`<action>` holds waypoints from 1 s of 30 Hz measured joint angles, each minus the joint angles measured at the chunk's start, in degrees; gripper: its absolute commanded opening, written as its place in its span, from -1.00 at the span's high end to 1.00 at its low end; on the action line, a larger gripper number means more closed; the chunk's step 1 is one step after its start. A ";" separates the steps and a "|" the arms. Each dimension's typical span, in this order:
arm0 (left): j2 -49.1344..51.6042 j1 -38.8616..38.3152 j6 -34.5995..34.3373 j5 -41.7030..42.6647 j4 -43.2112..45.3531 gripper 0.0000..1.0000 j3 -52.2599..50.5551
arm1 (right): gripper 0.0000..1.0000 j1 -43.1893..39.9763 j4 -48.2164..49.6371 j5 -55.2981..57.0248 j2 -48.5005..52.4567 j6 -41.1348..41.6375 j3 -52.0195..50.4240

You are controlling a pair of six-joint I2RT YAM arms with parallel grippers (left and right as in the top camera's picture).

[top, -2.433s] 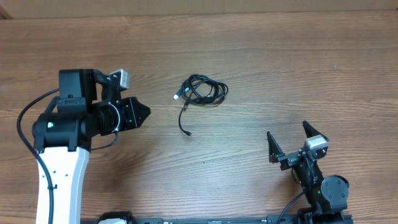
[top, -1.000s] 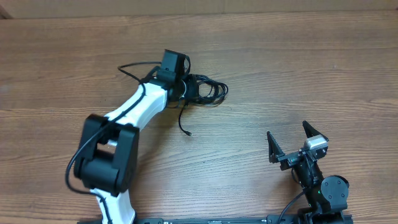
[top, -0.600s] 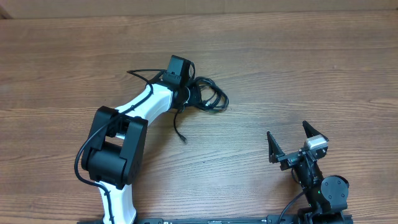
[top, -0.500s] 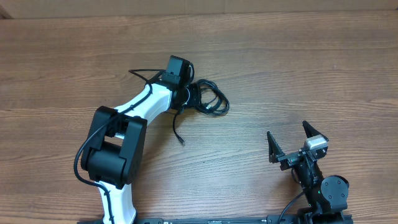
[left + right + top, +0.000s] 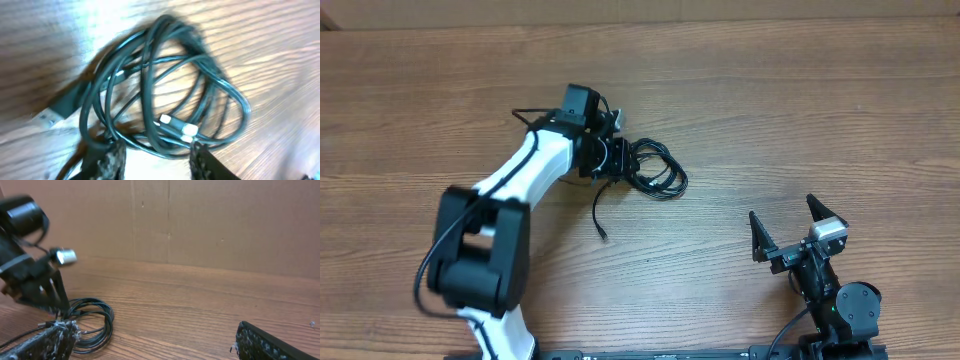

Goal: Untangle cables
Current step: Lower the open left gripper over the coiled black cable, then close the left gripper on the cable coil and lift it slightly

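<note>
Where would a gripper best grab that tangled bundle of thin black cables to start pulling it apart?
Probably the single loose tail trailing from the black cable bundle toward the front. Come straight down: it lies flat and alone on the wooden table, clear of the overlapping loops.

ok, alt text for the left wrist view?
Close-up of a tangled bundle of thin black cables lying on a wooden table, a dark flat plug sticking out at left and two small pale plug ends near the middle. The left tool sits at the bottom edge, open, strands crossing the gap.
</note>
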 measured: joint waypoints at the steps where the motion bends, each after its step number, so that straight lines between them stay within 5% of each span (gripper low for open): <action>1: -1.57 -0.11 0.33 -0.81 -0.13 0.10 0.00 | -1.00 0.00 0.02 0.02 0.00 0.02 0.00; 14: -5.11 -3.50 6.97 -15.76 6.62 0.11 0.11 | -1.00 0.00 0.00 0.00 0.00 0.00 0.00; 30: 2.36 -3.87 9.40 -13.75 8.72 0.02 0.11 | -1.00 0.00 0.00 0.02 0.00 0.02 0.00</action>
